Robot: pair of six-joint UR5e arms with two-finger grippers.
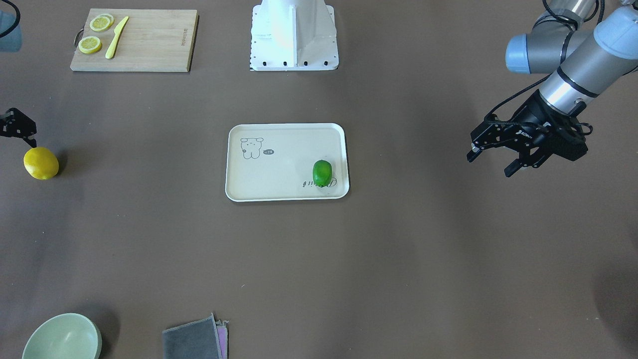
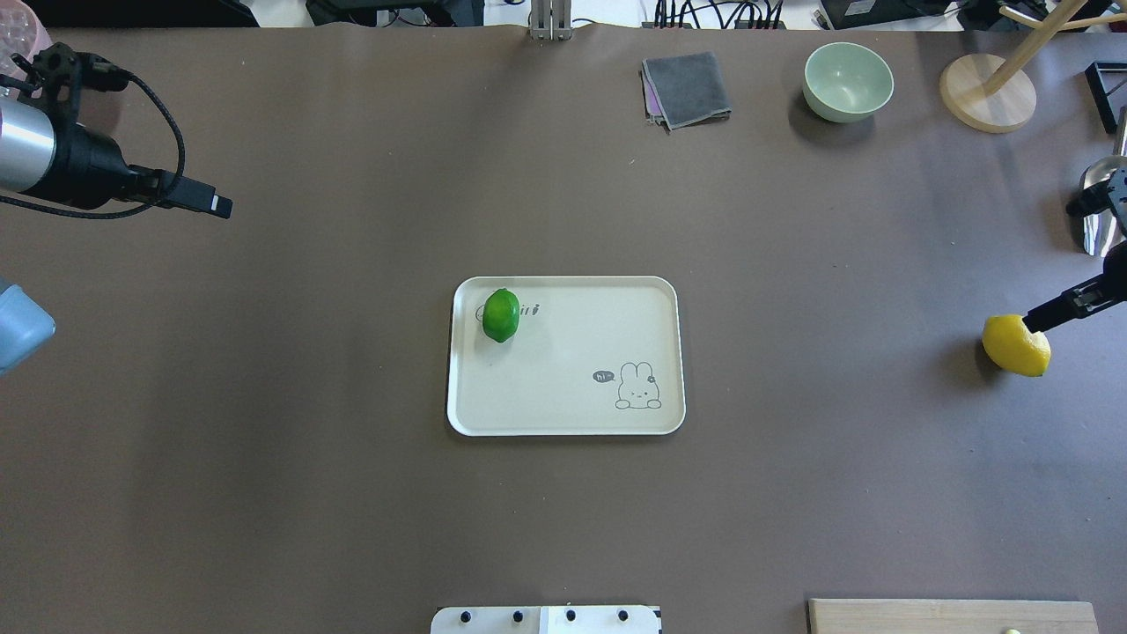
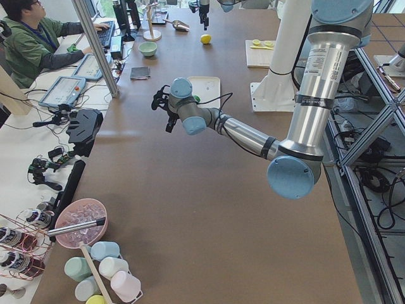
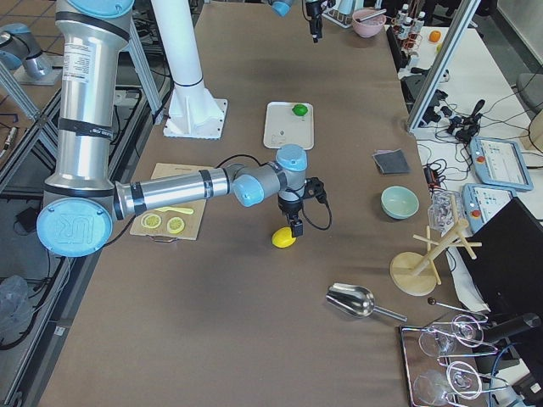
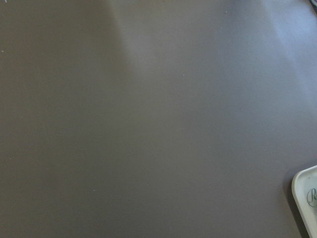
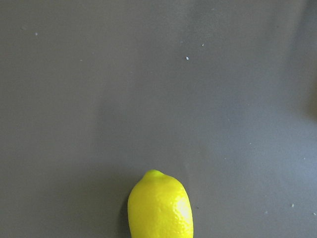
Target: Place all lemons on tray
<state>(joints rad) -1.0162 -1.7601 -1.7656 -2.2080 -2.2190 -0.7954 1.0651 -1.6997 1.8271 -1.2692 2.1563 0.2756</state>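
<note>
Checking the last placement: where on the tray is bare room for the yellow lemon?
The tray is bare in its middle and toward the rabbit drawing. Only the corner by the script is crowded, holding the green lemon. The table between yellow lemon and tray is bare.

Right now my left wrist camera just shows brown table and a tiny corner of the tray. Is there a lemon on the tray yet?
Observer: Yes, the green lemon lies on the tray, over the script near one corner.
Operator: Where's the yellow one?
Observer: The yellow lemon sits on the table, far off on the robot's right side, apart from the tray.
Operator: Is anybody grabbing it?
Observer: The right gripper is just above it, open and not touching it. It is not gripping the lemon.
</note>
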